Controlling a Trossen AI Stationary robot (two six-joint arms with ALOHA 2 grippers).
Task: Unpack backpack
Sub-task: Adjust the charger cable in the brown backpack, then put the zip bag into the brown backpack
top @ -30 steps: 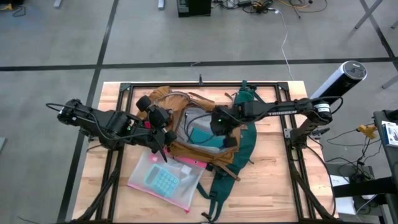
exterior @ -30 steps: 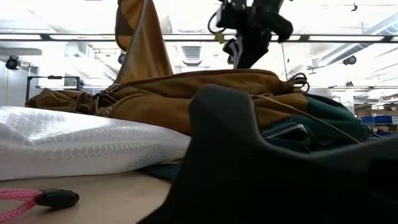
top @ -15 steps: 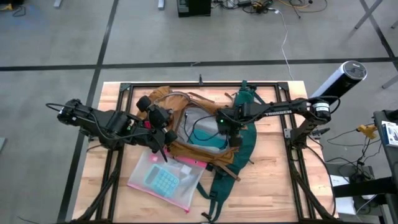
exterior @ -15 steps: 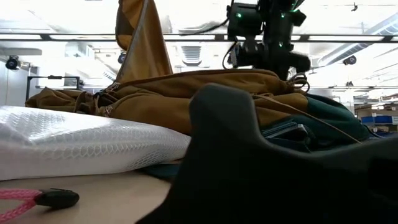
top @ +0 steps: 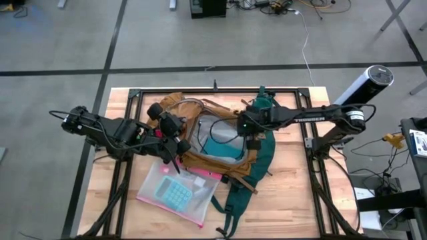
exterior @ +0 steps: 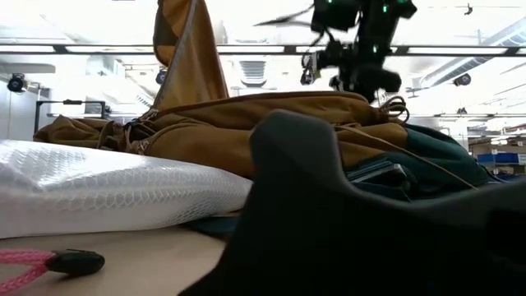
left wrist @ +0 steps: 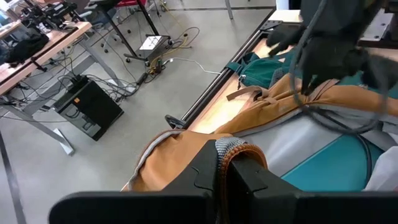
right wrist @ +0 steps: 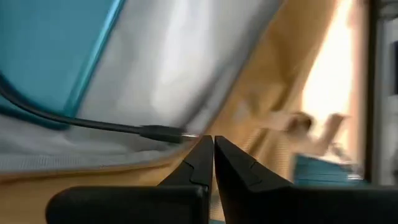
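Observation:
The mustard-tan backpack lies open mid-table, its grey lining showing. Inside lie a flat teal item and a black cable. My left gripper, at the opening's left side, is shut on the rim, and a tan flap stands raised. My right gripper is shut over the opening's right side. Its tips are close to the cable's plug end and the tan rim. Whether they touch either, I cannot tell. My left gripper pinches the backpack's opening rim between its two fingers, at a rolled fold of tan fabric with a grey edge. The fingers come from the table's left, slanting down. The held rim stands lifted above the rest of the backpack, which lies on the table.
A clear pink-edged zip pouch holding a teal calculator lies near the front left of the backpack. Dark green straps trail toward the near edge. A black frame runs around the table. A dark bulky shape fills the low view's near right.
My right gripper has gone toward the table's right edge across the backpack's opening, rolling as it went, and has stayed shut. The raised flap has not moved.

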